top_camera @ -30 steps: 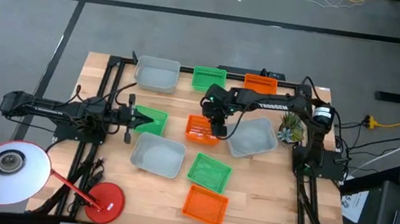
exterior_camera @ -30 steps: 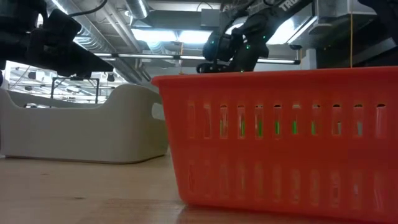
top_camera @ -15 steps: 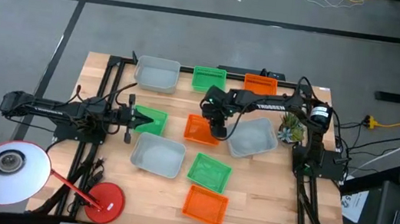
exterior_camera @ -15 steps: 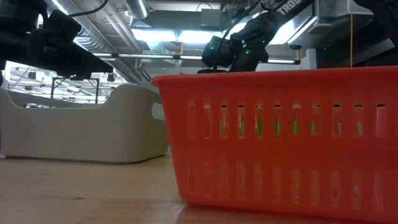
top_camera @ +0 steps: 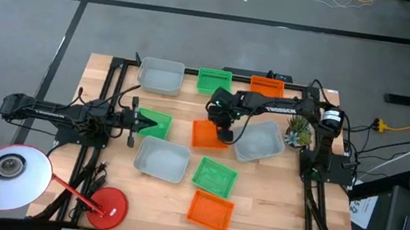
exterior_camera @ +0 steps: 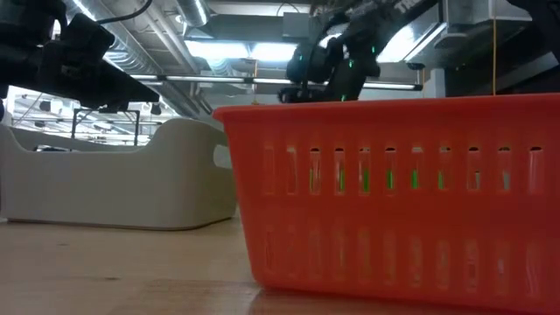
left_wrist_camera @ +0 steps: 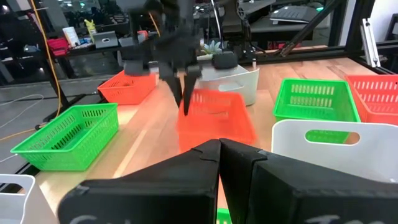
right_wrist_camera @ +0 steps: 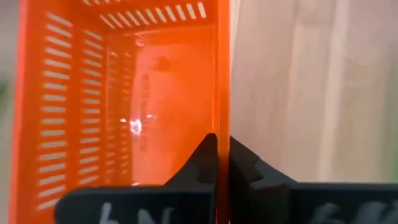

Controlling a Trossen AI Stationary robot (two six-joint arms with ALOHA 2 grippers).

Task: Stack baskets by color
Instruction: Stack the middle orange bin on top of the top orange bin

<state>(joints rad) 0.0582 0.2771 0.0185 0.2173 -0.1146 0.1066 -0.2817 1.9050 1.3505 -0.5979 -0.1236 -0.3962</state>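
Observation:
An orange basket [top_camera: 202, 133] lies mid-table with my right gripper [top_camera: 223, 136] shut on its right wall, fingers pointing steeply down. Close beside it on the right sits a grey basket [top_camera: 259, 140]. More baskets rest flat on the wood: grey [top_camera: 161, 76], green [top_camera: 214, 80] and orange [top_camera: 267, 84] along the far edge, and grey [top_camera: 161, 159], green [top_camera: 215, 177] and orange [top_camera: 211, 210] nearer. My left gripper [top_camera: 137, 119] waits shut and level at the left edge of another green basket [top_camera: 156, 123]. My right gripper pinches the orange basket's right-hand wall [right_wrist_camera: 222, 124], one finger [right_wrist_camera: 202, 158] inside the basket and the other outside. The fingers come from above, slanting down, and lie across the rim. The basket's left part stays low at the table.
A small potted plant [top_camera: 298, 131] stands right of the grey basket. A red disc [top_camera: 108, 204] and a white round lamp head [top_camera: 10, 177] sit at the near left. Black frame rails run along both sides. In the low view the near orange basket [exterior_camera: 394, 192] fills the foreground.
My right gripper has stayed over the orange basket and taken hold of its right wall. The basket has shifted slightly under it and shows blurred, its right side appearing a little raised. The left arm kept still.

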